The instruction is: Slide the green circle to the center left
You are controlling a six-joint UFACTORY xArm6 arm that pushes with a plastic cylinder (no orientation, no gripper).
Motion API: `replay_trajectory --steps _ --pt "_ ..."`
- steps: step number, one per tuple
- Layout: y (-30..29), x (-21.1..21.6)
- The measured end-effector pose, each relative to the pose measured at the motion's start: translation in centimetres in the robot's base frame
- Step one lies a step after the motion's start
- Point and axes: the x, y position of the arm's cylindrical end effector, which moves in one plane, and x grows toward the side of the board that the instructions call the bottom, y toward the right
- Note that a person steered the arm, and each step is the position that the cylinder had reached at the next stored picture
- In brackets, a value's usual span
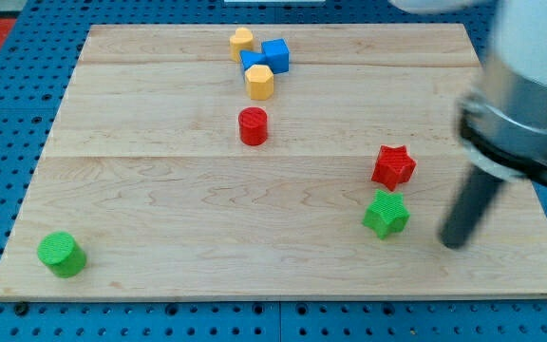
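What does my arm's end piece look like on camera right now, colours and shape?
A bulky white, rounded housing at the view's upper right, blurred, with a black band at its lower edge. From it runs a straight dark rod, nearly black and cylindrical. My tip is blunt, on the board to the right of the green star. No cables or markings can be made out.

The tip (455,243) stands near the board's (160,190) right edge, low in the view. Just to its left sits the green star (386,213), with the red star (393,165) close above that; together they block the straight way leftward. Below both stars a bare strip runs left along the bottom edge as far as the green circle (62,254) at the bottom-left corner. Far up and left, the red cylinder (253,125), yellow blocks (259,82) and blue blocks (274,54) cluster near the top edge, with open wood between them and the stars.
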Motion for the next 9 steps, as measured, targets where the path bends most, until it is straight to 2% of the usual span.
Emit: replay_trajectory --steps 1,2,4,5,6,7,8,9 --pt "-2.1 3.5" --pt "-7.6 3.5" --pt "-35.6 3.5" --pt "-45.3 2.6" --pt "-44.4 -1.8" --pt "-36.5 -5.5" --pt "-31.1 -8.4" --pt "-37.5 -9.5"
